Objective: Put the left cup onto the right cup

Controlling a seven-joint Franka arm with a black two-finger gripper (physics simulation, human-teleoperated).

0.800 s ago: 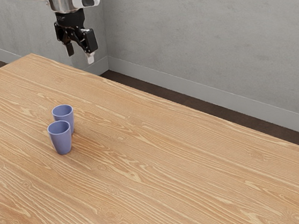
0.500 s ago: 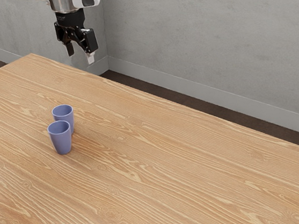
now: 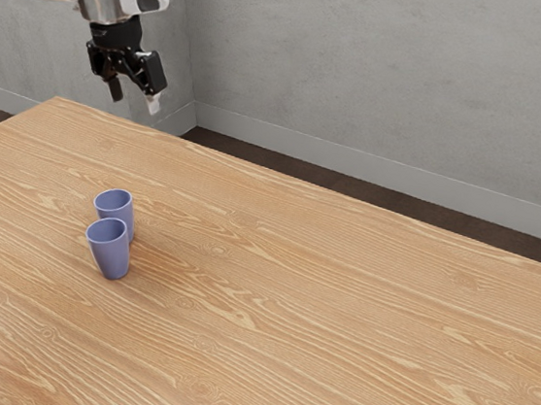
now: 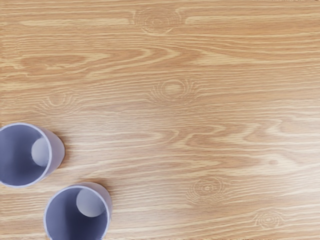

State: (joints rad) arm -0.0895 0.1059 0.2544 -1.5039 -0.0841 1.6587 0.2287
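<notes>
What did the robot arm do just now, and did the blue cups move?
The open jaws, up in the air and holding nothing, slid a little toward the exterior view's left. The nearer cup and the farther cup stayed upright, close together, untouched.

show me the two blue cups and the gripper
near blue cup (image 3: 108, 252): exterior view, on its outer wall.
far blue cup (image 3: 115, 210): exterior view, on its outer wall below the rim.
gripper (image 3: 135, 99): exterior view, midway between its open fingertips.
</notes>
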